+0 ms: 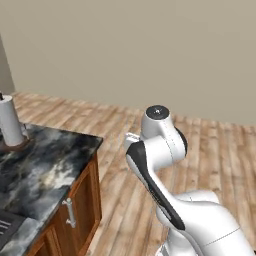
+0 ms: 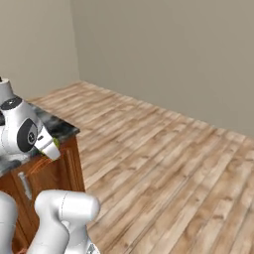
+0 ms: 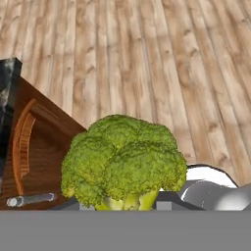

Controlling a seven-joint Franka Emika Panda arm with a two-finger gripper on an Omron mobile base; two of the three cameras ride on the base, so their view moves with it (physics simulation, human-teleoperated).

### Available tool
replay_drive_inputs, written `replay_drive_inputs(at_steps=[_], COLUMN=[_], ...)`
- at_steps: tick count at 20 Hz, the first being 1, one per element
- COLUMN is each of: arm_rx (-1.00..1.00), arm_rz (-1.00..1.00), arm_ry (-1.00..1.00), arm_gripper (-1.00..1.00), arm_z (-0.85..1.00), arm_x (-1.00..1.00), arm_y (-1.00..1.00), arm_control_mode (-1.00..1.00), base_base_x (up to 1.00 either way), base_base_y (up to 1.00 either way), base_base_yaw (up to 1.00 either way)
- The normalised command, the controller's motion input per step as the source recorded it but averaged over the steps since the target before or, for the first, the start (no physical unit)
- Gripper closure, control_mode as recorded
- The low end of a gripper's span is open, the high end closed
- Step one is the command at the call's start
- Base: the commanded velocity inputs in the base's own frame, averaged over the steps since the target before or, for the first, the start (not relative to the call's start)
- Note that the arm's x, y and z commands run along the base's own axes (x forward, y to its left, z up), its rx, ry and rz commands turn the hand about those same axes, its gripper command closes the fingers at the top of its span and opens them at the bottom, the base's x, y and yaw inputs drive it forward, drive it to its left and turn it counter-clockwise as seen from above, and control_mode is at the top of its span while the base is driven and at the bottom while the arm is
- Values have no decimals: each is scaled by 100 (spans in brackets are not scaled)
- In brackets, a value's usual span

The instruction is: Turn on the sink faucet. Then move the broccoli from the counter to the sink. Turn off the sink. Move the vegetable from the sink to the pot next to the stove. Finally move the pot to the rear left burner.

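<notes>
The gripper (image 3: 125,206) is closed on the broccoli (image 3: 122,162), with the jaws drawn in against the pale yellow-green stalk at the base of the floret. In the hand view, the green head of the broccoli sits directly above the fingertips and covers most of them, so the contact surfaces on the stalk are largely hidden. Behind the broccoli lies the wooden floor (image 3: 162,59), and to its left are the brown cabinet side (image 3: 44,157), a metal cabinet handle (image 3: 29,199) and a dark corner of the counter (image 3: 7,78). In the right base view, a small patch of green, the broccoli (image 2: 56,144), shows at the end of the white arm (image 2: 22,131), level with the edge of the counter (image 2: 62,128) and beside its outer corner. In the left base view, the arm (image 1: 160,150) is folded beside the end of the counter (image 1: 45,160), with no gripper visible there. A white paper towel roll (image 1: 10,120) stands upright on the counter near its far edge. The corner of the sink (image 1: 7,225) shows at the lower left of that view.
</notes>
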Motion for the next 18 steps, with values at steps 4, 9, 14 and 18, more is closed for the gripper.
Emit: replay_drive_inputs(at_steps=[4,9,14,18], arm_rx=[0,0,0,0], arm_rz=[0,0,0,0], arm_ry=[0,0,0,0], arm_gripper=[100,100,100,100], arm_z=[0,0,0,0], arm_x=[0,0,0,0], arm_y=[0,0,0,0], arm_control_mode=[100,100,100,100], base_base_x=[0,0,0,-13], base_base_y=[-30,-34,-32,-22], base_base_yaw=[-41,-40,-40,-42])
